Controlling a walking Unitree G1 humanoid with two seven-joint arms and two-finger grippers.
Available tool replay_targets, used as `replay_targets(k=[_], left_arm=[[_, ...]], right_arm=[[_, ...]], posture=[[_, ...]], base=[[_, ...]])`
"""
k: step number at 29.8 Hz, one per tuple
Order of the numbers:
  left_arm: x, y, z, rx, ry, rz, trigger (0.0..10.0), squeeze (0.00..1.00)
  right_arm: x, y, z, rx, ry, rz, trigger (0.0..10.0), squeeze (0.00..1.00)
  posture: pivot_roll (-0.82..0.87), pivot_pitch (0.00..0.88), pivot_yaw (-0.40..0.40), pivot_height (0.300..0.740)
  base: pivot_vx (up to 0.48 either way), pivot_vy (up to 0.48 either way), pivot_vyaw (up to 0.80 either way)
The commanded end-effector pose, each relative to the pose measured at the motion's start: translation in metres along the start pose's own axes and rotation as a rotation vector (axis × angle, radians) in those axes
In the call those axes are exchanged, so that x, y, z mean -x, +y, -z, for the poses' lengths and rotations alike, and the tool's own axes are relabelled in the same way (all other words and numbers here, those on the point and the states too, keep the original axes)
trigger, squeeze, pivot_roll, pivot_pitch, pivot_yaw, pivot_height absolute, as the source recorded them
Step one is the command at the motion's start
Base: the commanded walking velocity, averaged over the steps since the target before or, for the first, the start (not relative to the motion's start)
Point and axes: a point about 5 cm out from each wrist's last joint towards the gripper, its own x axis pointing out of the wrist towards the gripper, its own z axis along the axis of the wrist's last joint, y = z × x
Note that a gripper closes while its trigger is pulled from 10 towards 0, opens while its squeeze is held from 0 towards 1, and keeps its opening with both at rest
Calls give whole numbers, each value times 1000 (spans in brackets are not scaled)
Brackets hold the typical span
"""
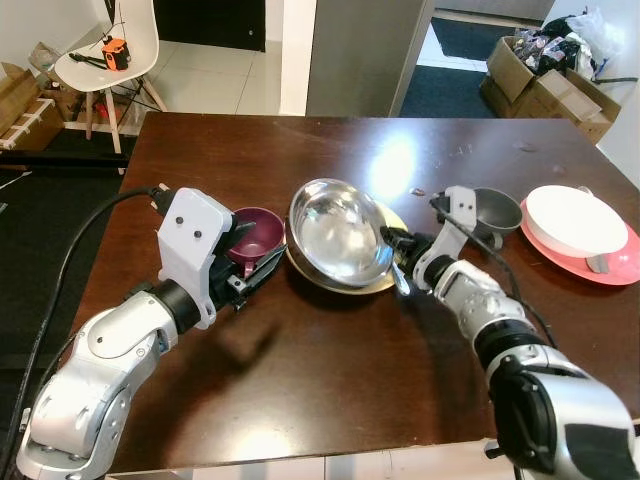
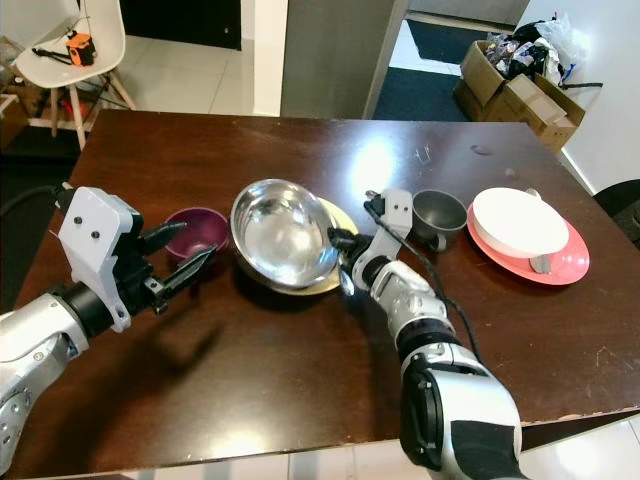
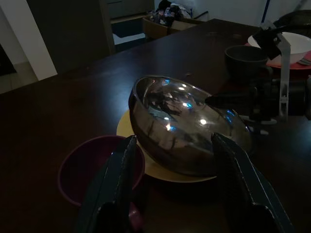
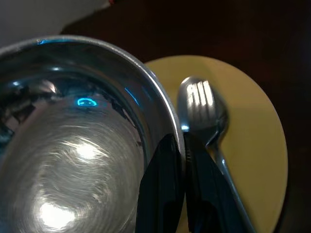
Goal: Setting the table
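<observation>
A shiny steel bowl (image 1: 340,230) leans tilted on a yellow plate (image 4: 243,107) at the middle of the dark wooden table (image 1: 330,370). My right gripper (image 4: 177,141) is shut on the steel bowl's rim on its right side. A spoon (image 4: 201,104) lies on the yellow plate just beside those fingers. A maroon cup (image 1: 258,232) stands to the left of the steel bowl. My left gripper (image 1: 262,243) is open at the maroon cup, one finger over its rim and the other toward the steel bowl.
A grey cup (image 1: 497,210) stands right of the yellow plate. Farther right a white bowl (image 1: 575,220) sits on a pink plate (image 1: 615,262) with a utensil. A white chair (image 1: 105,55) and cardboard boxes (image 1: 550,85) stand beyond the table.
</observation>
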Motion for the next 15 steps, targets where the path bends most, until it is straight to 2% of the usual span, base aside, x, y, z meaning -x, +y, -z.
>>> replay_targets(k=[1,3,6,7,9,11,15], left_arm=[[0,-4,8,6,28,-1,10000,0],[0,-5,9,7,29,-1,10000,0],[0,-6,10,13,31,-3,10000,0],[-2,-6,11,17,31,-5,10000,0],[-3,-5,11,18,31,-5,10000,0],[-5,-4,12,19,27,-5,10000,0],[-6,-4,12,20,26,-5,10000,0]], right_arm=[[2,-5,-15,-36,-113,25,0,0],[3,-5,-21,-41,-147,29,0,0],[4,-4,-43,-23,-261,38,0,0],[9,-1,-60,-11,-338,8,0,0],[10,1,-65,-9,-359,-8,0,0],[19,7,-72,13,-384,-63,0,0],[25,11,-73,25,-384,-94,0,0]], posture=[[95,120,-15,740],[94,119,-15,740],[86,115,-10,740],[77,107,-7,740],[76,106,-6,740],[60,97,-4,740],[52,93,-5,740]], base=[[0,0,0],[0,0,0],[0,0,0],[0,0,0],[0,0,0],[0,0,0],[0,0,0]])
